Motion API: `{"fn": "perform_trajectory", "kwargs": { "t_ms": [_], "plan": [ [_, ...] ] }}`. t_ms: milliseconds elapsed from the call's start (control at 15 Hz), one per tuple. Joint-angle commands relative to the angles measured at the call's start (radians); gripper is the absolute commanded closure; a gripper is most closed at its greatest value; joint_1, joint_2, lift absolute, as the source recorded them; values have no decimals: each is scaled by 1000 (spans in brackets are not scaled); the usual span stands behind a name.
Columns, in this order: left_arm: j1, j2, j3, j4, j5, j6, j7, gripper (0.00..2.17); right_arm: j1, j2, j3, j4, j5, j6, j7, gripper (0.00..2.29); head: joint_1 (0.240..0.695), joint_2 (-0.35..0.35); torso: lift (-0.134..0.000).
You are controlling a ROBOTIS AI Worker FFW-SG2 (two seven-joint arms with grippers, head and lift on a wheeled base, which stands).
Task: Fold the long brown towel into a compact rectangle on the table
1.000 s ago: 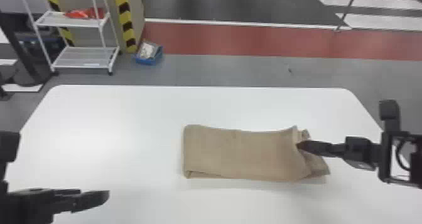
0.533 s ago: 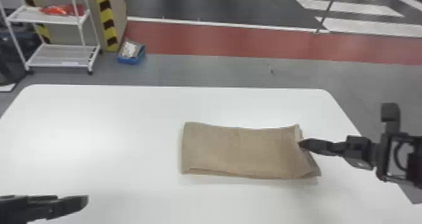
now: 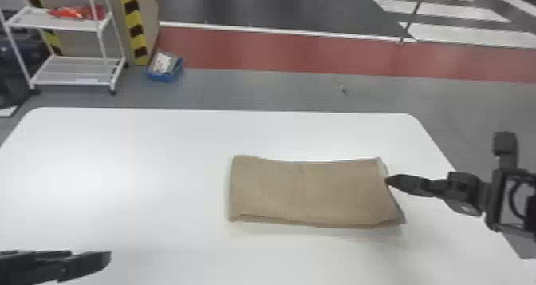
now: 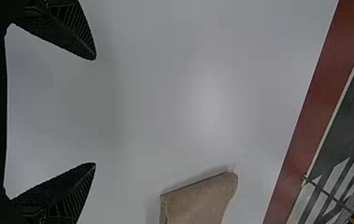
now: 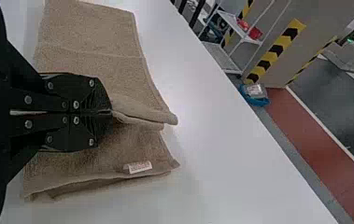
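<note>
We have the towel (image 3: 303,196) on the table (image 3: 139,156), right of its middle. The right gripper (image 3: 389,181) is at the towel's right end, the left gripper (image 3: 107,258) near left. Behind the table, on our left, stands the shelf (image 3: 67,77), with the bin (image 3: 161,76) on the floor just right of it.

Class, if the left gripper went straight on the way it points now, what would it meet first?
Probably the white table: its bare top lies ahead of the left gripper, the brown towel off to one side. Depth is unclear, so it might pass above.
</note>
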Motion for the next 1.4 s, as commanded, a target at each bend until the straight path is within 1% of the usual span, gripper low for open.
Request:
{"fn": "perform_trajectory", "kwargs": {
  "t_ms": [0,67,133,200,267,400,600,733,867,1067,1333],
  "plan": [
    [0,2,-1,2,-1,4,1,70,1,-19,-46,-14,-22,2,-2,1349,695,-176,-124],
    [2,2,-1,2,1,4,0,70,2,-28,-38,-8,-4,2,-2,1339,695,-187,-124],
    [2,0,-4,5,1,4,1,70,12,-31,-12,9,19,2,-3,873,695,-196,-124],
    [2,0,-7,5,-1,4,1,70,18,-26,-8,20,28,2,-5,130,695,-205,-124],
    [2,-1,-8,3,-1,4,1,70,18,-28,-8,29,30,2,-5,-2,695,-217,-124],
    [6,2,-5,3,-4,4,1,70,19,-34,-18,29,32,2,-5,9,695,-220,-124],
    [11,3,-2,10,-3,4,0,70,24,-65,-20,29,44,2,-5,43,695,-233,-124],
    [11,2,-2,11,-1,4,0,70,21,-77,2,55,85,2,-5,73,695,-246,-124],
    [11,3,-1,11,-1,4,-2,70,10,-99,43,116,119,2,-3,97,695,-259,-124],
    [12,6,7,11,1,4,-2,73,-10,-97,58,171,153,2,-5,130,695,-273,-124],
    [14,6,9,14,1,4,-3,73,-44,-91,89,184,162,2,-9,198,695,-266,-124]
  ]
}}
